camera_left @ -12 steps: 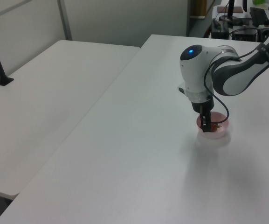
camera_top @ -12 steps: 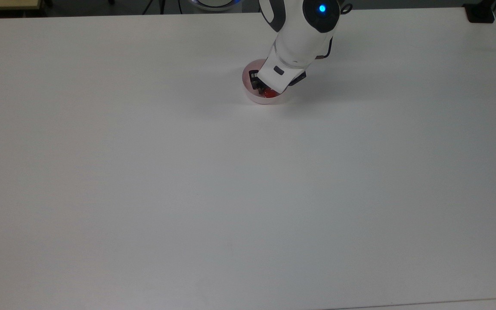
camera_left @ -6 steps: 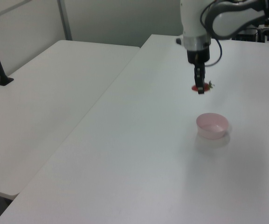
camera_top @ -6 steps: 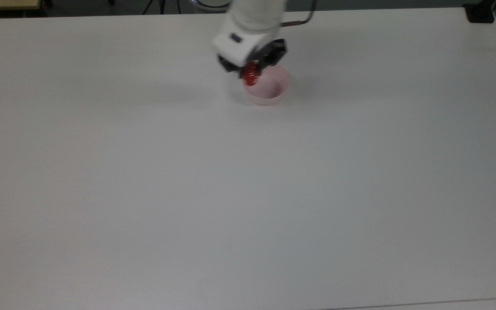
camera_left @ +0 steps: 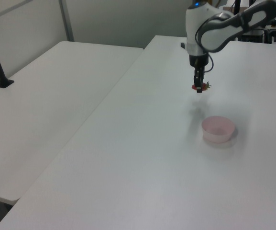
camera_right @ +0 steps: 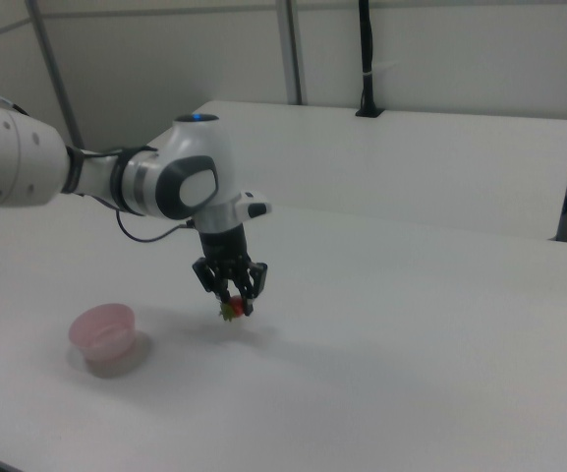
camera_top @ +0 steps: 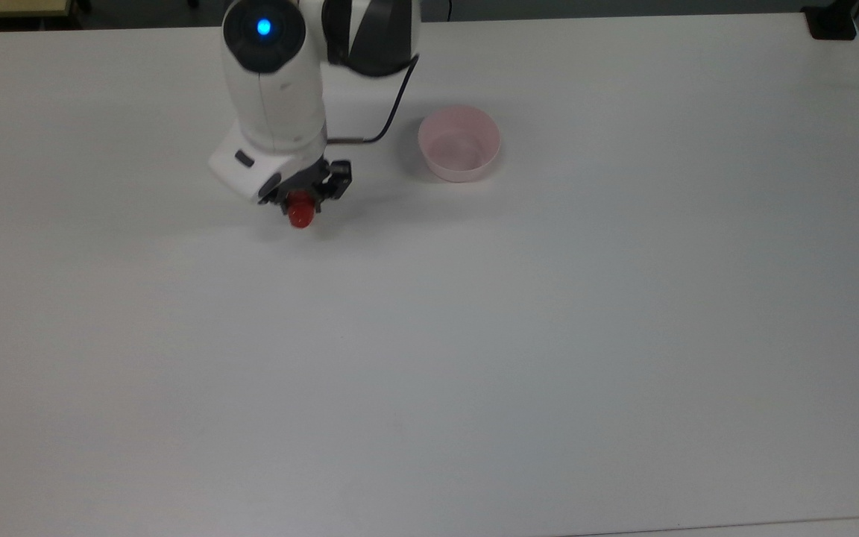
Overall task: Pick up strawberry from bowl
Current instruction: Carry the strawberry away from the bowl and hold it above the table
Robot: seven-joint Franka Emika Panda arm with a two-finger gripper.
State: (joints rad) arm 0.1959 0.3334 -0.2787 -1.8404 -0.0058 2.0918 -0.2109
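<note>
**Q:** Where's the strawberry [camera_top: 300,215] right now?

**Me:** I've got it pinched in the gripper [camera_top: 303,203], fingers clamped on it, hanging above the white table [camera_top: 429,358] with nothing under it. The green cap sticks out sideways in the left view.

**Q:** And the bowl [camera_top: 459,144]?

**Me:** Sitting on the table, pink, nothing in it. In the top view it's well off to the right of the gripper, not touching anything.
</note>
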